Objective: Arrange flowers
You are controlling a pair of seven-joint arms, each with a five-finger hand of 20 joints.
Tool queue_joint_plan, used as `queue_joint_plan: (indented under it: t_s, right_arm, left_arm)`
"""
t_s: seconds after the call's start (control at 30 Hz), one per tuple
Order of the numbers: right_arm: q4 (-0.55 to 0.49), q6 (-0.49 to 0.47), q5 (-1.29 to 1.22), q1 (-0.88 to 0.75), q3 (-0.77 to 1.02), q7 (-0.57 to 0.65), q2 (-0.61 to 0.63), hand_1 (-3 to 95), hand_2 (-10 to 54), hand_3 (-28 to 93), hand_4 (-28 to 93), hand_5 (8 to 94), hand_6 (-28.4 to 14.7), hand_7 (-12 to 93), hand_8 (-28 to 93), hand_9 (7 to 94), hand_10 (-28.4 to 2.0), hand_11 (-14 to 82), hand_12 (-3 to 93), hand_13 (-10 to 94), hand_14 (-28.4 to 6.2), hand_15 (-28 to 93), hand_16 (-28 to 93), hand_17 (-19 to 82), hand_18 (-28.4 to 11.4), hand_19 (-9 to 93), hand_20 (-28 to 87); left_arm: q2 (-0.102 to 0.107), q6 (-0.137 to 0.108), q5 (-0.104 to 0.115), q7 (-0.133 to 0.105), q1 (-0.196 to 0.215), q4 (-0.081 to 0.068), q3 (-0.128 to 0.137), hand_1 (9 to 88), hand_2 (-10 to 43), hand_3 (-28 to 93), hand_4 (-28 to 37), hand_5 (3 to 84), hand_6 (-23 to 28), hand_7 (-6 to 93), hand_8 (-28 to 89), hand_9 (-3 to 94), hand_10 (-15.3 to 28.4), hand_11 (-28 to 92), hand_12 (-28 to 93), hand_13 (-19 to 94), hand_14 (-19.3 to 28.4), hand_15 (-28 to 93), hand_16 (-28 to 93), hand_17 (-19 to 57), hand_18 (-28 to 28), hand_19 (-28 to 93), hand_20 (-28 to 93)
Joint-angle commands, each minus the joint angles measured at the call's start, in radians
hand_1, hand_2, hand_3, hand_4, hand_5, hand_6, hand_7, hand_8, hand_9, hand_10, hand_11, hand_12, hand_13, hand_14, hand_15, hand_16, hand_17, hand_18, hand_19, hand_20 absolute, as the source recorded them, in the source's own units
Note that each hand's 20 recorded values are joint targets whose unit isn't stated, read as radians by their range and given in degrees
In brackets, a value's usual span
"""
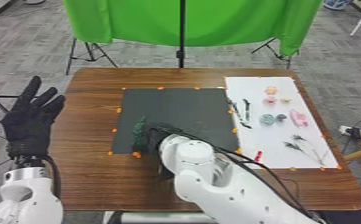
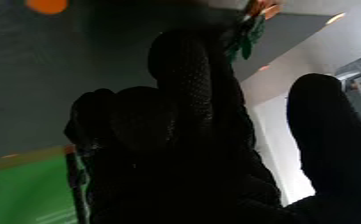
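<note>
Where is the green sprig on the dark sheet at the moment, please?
In the head view, the green sprig is near the lower left corner of the dark sheet, just left of the right hand.

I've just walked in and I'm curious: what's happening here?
The robot is arranging flowers: its right hand is over the dark mat, beside a green sprig. More pieces, including a pink flower and a blue-green flower, lie on the white sheet. The left hand is open, beside the table.

gap: left hand (image 1: pixel 27 122) to dark mat (image 1: pixel 172 107) | block: right arm (image 1: pixel 234 192) over near edge
</note>
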State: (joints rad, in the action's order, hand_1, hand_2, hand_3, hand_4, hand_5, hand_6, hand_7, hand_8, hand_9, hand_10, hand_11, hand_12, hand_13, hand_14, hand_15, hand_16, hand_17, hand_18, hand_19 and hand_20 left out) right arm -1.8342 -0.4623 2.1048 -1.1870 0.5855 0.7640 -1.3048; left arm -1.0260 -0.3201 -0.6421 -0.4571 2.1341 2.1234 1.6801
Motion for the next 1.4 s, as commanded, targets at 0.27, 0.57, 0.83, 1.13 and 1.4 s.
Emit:
queue_joint_plan:
  t_s: [0.27, 0.57, 0.83, 1.13, 1.4]
  right_arm:
    - [-0.083, 0.173, -0.009, 0.032, -0.012, 0.087, 0.142, 18.1, 12.9, 72, -21, 71.7, -5.0, 12, -12, 80.5, -18.0, 53.2, 22.7, 76, -14.7, 80, 21, 48, -26.2, 93, 40]
    - [-0.273, 0.454, -0.067, -0.103, 0.283, 0.142, 0.400, 21.5, 9.1, 73, -21, 69.2, -6.9, 14, -12, 73.8, -20.3, 41.3, 19.3, 67, -17.1, 71, 16, 40, -26.4, 93, 8]
    - [-0.286, 0.508, -0.034, -0.278, 0.541, 0.220, 0.555, 25.8, 3.5, 76, -22, 63.6, -7.3, 16, -13, 64.6, -21.9, 35.0, 17.0, 56, -20.8, 67, 11, 30, -28.1, 86, -5]
    - [-0.265, 0.452, 0.079, -0.493, 0.738, 0.340, 0.647, 28.6, 0.0, 76, -22, 61.2, -7.3, 16, -13, 62.2, -22.0, 33.7, 16.7, 54, -20.7, 66, 10, 28, -28.3, 85, -5]
    - [-0.234, 0.361, 0.083, -0.621, 0.792, 0.350, 0.667, 29.5, -2.2, 77, -23, 59.4, -7.5, 16, -13, 60.1, -22.5, 33.8, 16.5, 53, -20.6, 67, 10, 27, -28.4, 85, -5]
  left_arm:
    - [-0.022, -0.012, -0.049, 0.039, 0.042, 0.008, 0.014, 17.3, 7.9, 81, -28.3, 34.2, 6.5, 6.7, -8, 31.6, 18.0, 22, 10, 19, 25.6, 53, -10, -10.5, 26.7, 50, 4]
    - [-0.013, -0.009, -0.081, 0.054, 0.060, 0.011, 0.022, 17.3, 7.9, 81, -28.3, 34.2, 6.6, 6.6, -8, 31.6, 18.1, 22, 10, 19, 25.7, 53, -10, -10.5, 26.7, 50, 4]
    - [-0.014, -0.009, -0.073, 0.050, 0.069, 0.009, 0.015, 17.3, 7.8, 81, -28.3, 34.1, 6.5, 6.6, -8, 31.6, 18.0, 22, 10, 19, 25.6, 53, -10, -10.4, 26.8, 51, 4]
    - [-0.025, 0.000, -0.080, 0.056, 0.068, 0.008, 0.016, 17.5, 7.8, 81, -28.3, 34.0, 6.5, 6.6, -8, 31.7, 18.2, 22, 10, 19, 25.7, 53, -10, -10.4, 26.8, 51, 4]
    - [-0.023, 0.001, -0.075, 0.052, 0.062, 0.003, 0.008, 17.8, 7.7, 81, -28.3, 33.9, 6.5, 6.6, -8, 31.7, 18.3, 23, 10, 19, 25.8, 53, -10, -10.4, 26.8, 51, 4]
